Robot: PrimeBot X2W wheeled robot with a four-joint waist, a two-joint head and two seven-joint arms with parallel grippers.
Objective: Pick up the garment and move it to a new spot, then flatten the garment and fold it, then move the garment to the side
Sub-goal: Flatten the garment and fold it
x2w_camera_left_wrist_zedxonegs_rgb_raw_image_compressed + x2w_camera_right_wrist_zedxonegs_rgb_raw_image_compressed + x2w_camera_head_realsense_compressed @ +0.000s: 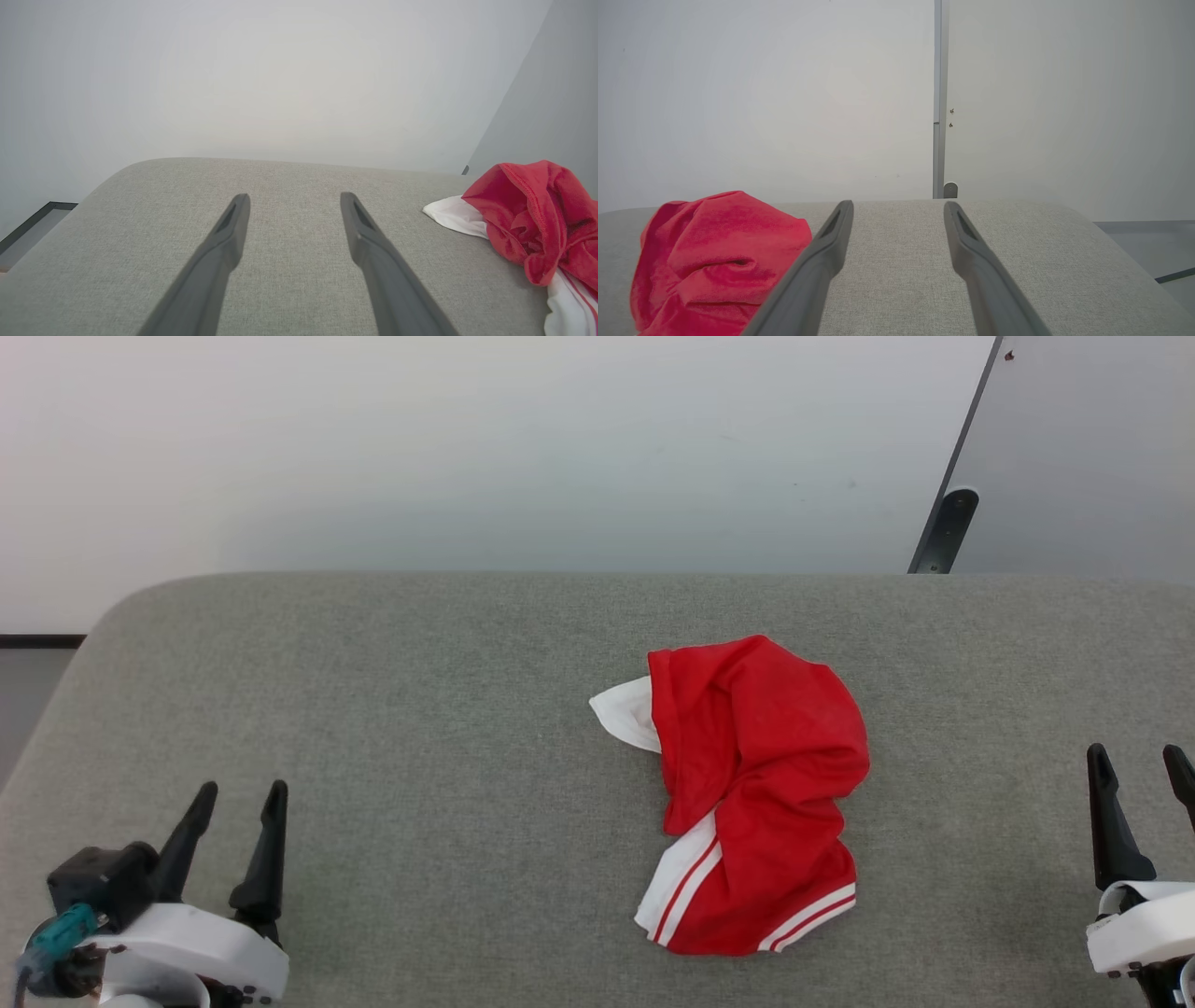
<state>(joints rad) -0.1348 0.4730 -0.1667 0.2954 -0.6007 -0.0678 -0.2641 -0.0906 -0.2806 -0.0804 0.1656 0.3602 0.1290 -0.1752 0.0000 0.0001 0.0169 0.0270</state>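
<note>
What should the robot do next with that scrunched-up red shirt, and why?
Probably reach the left gripper toward the garment. It lies crumpled in a heap on the grey surface, untouched. The right gripper and the left gripper both sit open and apart from it.

My left claw (243, 793): two long dark fingers (266, 859), broad at base, tapering to blunt tips. Wrist shell (201, 943) glossy white, rounded, with small dark screws (245, 997) at lower edge. Black boxy block (103, 882) on outer side. Teal connector (61, 931) plugged below it, grey-blue cable (19, 980) running off connector. My right claw (1134, 756): same dark tapered fingers, same rounded white casing (1144, 933) with dark trim beneath. Seen close, left finger surface (219, 252) matte dark grey, long shallow recess in inner face near tip. Right finger surface (971, 252) alike.
</note>
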